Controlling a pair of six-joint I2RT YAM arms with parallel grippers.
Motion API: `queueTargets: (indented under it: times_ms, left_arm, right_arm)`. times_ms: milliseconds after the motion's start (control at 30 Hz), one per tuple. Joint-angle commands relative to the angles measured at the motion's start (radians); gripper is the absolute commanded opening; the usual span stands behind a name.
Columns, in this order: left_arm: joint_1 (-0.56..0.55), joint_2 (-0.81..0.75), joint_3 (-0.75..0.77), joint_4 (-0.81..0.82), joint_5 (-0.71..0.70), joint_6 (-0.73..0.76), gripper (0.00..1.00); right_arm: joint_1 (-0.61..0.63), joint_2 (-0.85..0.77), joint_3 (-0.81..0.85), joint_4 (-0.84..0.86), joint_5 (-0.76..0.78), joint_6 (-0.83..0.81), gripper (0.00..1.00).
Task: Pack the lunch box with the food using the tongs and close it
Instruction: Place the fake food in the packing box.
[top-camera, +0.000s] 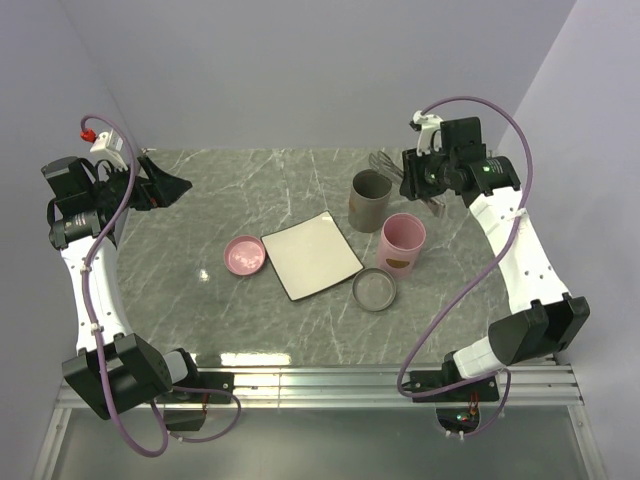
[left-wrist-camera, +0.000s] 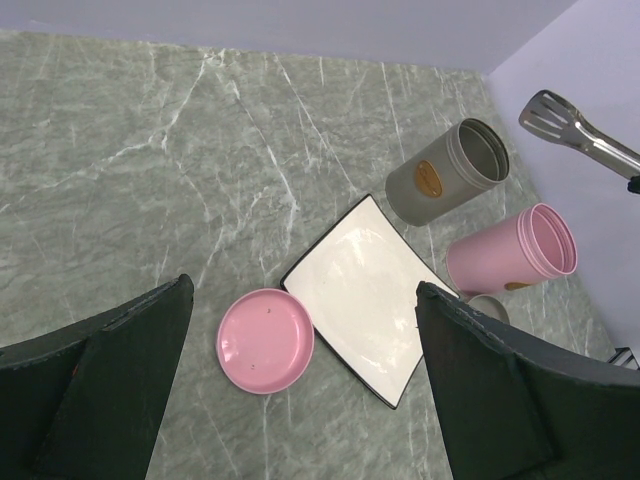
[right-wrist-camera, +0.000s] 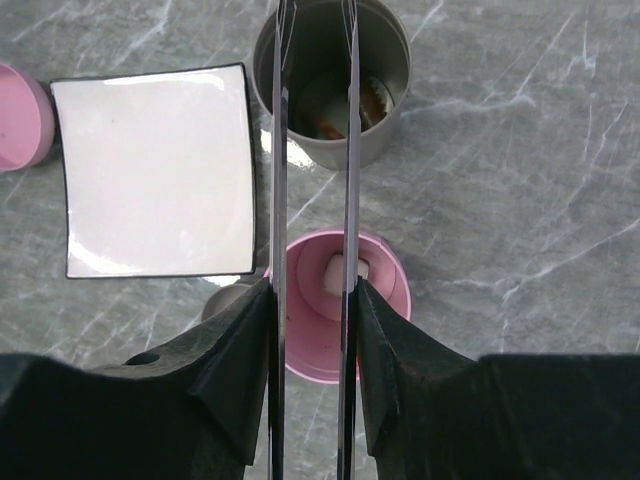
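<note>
- Tongs (right-wrist-camera: 279, 180): thin silver metal with two slim arms. They are probably light, springy and slick.
- Best hold is mid-arm, flat against the pads, so that a squeeze closes the tips. Too far back and the tips would likely wander.
- The right pincer (right-wrist-camera: 312, 300) is clamped on them. One arm lies against the inner face of each finger, and the arms run forward roughly parallel with a gap between them.
- From the wrist, the arms cross above the pink container (right-wrist-camera: 385, 262) and then the grey container (right-wrist-camera: 325, 155). The tips are out of frame there.
- The left wrist view shows one slotted tip off beyond the grey container, carrying nothing.
- Food: the white block (right-wrist-camera: 345, 272) sits inside the pink container and shows between the two arms.
- The brownish pieces (right-wrist-camera: 365, 100) are in the grey container and can't be told apart cleanly.
- The pieces look small, rigid and light, so they may skate on smooth metal.
- Both containers are uncovered. The pink lid (top-camera: 245, 255) and grey lid (top-camera: 374, 289) lie on the bench (top-camera: 220, 310).
- The left pincer (left-wrist-camera: 305, 300) gapes wide with nothing in it, well apart on the left side.
</note>
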Motion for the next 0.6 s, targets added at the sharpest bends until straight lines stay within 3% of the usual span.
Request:
queueTargets:
  times_ms: [0, 267, 567]
  left_arm:
    - [-0.001, -0.003, 0.02, 0.021, 0.019, -0.003, 0.99]
    - [-0.001, 0.002, 0.026, 0.027, 0.022, -0.012, 0.99]
    - [-0.002, -0.001, 0.028, 0.009, 0.013, 0.01, 0.99]
  right_arm:
    - [-0.003, -0.004, 0.073, 0.012, -0.003, 0.005, 0.44]
    - [0.059, -0.012, 0.07, 0.061, -0.044, 0.04, 0.42]
    - [0.294, -0.024, -0.186, 0.314, 0.031, 0.15, 0.4]
